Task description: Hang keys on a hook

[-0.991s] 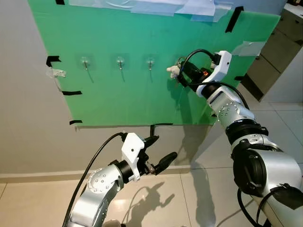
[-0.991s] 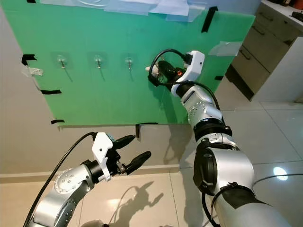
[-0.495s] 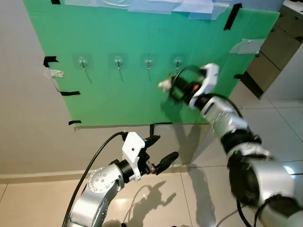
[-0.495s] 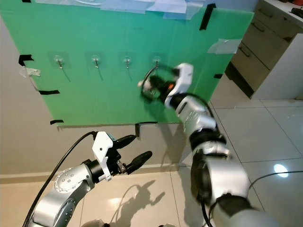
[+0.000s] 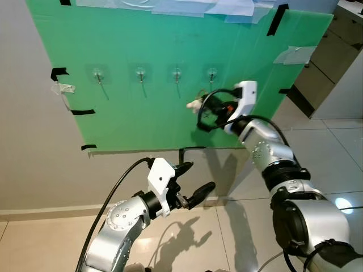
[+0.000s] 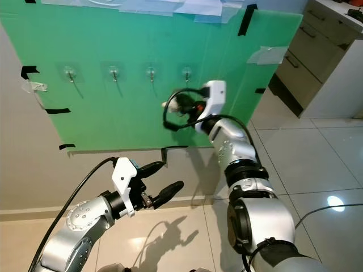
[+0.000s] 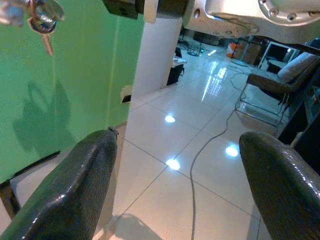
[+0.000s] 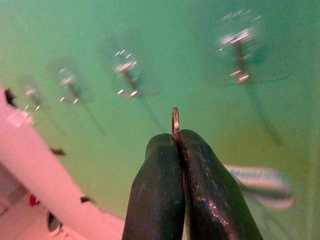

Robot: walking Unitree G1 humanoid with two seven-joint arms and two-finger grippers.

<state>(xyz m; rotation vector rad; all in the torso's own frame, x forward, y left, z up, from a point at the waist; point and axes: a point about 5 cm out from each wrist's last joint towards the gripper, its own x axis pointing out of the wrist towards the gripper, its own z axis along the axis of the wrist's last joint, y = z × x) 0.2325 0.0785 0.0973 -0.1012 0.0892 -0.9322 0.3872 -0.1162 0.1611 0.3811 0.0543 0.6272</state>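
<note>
Since the frame one second earlier, the right claw (image 5: 199,105) has drawn back from the fourth hook (image 5: 212,73), down and toward the robot's left, carrying the keys (image 7: 42,21) with it; the left claw (image 5: 191,182) is unchanged.

The green board (image 5: 142,119) is taped to a grey wall (image 5: 34,147) with black tape strips (image 5: 85,111). Its lower edge sits above a tiled floor (image 5: 238,226), and its right edge ends near a cabinet (image 5: 326,62). Four clear hooks stand in a row across the upper board: first hook (image 5: 98,74), second hook (image 5: 140,73), third hook (image 5: 177,73), then the fourth. All four are bare. The board below the row is open green surface.

The right claw is pinched fully together on the key ring (image 8: 175,121), whose thin metal loop projects just past the fingertips (image 8: 165,145) in the right wrist view. A small white tag (image 5: 194,104) shows at the claw tip in the head views. The ring lies below the hook row, between the third and fourth hooks and apart from both.

The left claw is held low in front of the wall below the board, fingers (image 7: 75,185) spread wide and holding nothing. In the left wrist view, the keys hang above it against the board, with their shadow (image 7: 37,120) cast on the green.
</note>
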